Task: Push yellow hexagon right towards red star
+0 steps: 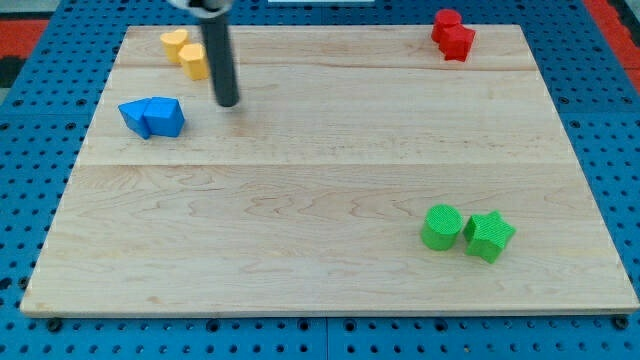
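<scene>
The yellow hexagon (194,61) lies near the board's top left, touching a yellow heart-shaped block (175,42) just up-left of it. The red star (457,41) sits at the top right, with another red block (446,20) touching it above. The dark rod comes down from the view's top, and my tip (229,102) rests on the board just below and right of the yellow hexagon, a small gap apart from it.
Two blue blocks (153,116) lie together at the left, left of my tip. A green cylinder (441,226) and a green star (489,236) sit at the lower right. The wooden board (330,280) lies on a blue surface.
</scene>
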Available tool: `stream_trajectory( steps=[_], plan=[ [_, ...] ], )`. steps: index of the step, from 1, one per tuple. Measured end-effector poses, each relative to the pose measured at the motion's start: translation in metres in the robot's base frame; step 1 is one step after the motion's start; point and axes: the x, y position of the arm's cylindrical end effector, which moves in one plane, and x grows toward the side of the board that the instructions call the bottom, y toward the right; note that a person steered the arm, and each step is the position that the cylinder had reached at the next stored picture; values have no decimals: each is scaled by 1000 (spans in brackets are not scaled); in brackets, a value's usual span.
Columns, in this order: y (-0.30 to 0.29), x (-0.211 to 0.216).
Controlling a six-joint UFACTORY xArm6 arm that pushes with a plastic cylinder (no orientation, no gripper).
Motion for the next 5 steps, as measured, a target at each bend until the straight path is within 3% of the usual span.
stream_trajectory(
  steps=[1, 4, 5],
  plan=[
    [-62, -10],
    [-65, -10],
    [-65, -35]
  ],
)
